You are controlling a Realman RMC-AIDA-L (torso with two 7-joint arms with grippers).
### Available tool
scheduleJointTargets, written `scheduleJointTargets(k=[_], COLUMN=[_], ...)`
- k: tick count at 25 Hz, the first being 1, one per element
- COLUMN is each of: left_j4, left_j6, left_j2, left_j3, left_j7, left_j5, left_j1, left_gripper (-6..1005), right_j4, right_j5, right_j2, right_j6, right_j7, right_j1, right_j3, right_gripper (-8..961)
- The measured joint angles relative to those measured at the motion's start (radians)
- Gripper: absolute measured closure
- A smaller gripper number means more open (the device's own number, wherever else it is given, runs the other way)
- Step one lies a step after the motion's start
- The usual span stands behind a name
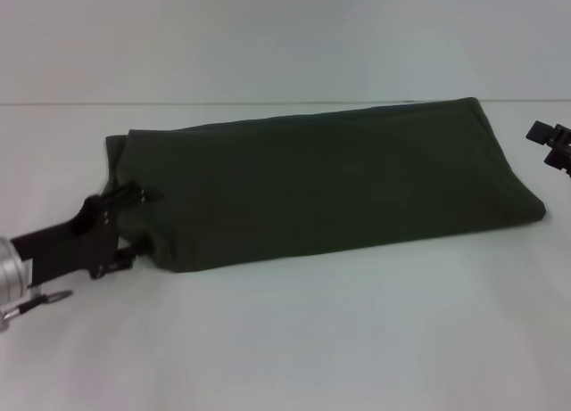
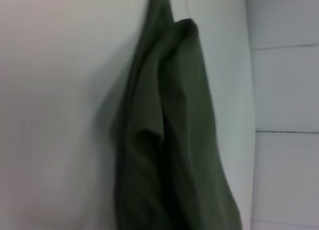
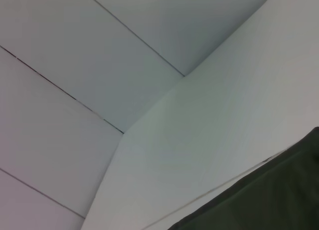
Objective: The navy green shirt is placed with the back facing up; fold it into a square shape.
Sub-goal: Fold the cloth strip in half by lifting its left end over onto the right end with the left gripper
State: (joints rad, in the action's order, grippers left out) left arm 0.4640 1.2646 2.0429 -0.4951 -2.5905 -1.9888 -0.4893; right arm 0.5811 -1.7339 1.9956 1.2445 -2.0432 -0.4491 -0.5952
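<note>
The navy green shirt (image 1: 330, 184) lies on the white table (image 1: 312, 340) as a long folded band, plain side up, running from the left to the back right. My left gripper (image 1: 132, 230) is at the band's left end. It is open, with one finger (image 1: 138, 195) over the cloth and the other by the near edge. The left wrist view shows the shirt's folded layers (image 2: 174, 140) close up. My right gripper (image 1: 551, 146) hangs at the right edge of the head view, clear of the shirt's right end. The right wrist view shows a corner of the shirt (image 3: 269, 200).
The table's far edge (image 1: 268, 102) meets a pale wall behind the shirt. Bare table surface lies in front of the shirt. The panelled wall (image 3: 99, 65) also shows in the right wrist view.
</note>
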Motion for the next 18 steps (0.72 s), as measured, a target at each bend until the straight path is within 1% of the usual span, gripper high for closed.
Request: scheduleJointTargets(k=[5, 9, 18], left_j4=[-0.005, -0.005, -0.005], left_j6=[0.016, 0.025, -0.044], left_j2=[0.003, 0.001, -0.003], left_j3=[0.001, 0.0, -0.007], left_j7=[-0.006, -0.013, -0.016], left_j5=[0.0, -0.002, -0.019], left_j1=[0.049, 0.066, 0.029], left_gripper=[53, 54, 56], right_j4=[-0.001, -0.001, -0.012], right_j5=[0.0, -0.003, 0.0], right_j2=[0.0, 0.0, 0.0], right_j6=[-0.005, -0.006, -0.008], right_j7=[0.0, 0.0, 0.009], right_j1=[0.001, 0.001, 0.006], right_j3=[0.0, 0.0, 0.001], right_gripper=[68, 68, 67])
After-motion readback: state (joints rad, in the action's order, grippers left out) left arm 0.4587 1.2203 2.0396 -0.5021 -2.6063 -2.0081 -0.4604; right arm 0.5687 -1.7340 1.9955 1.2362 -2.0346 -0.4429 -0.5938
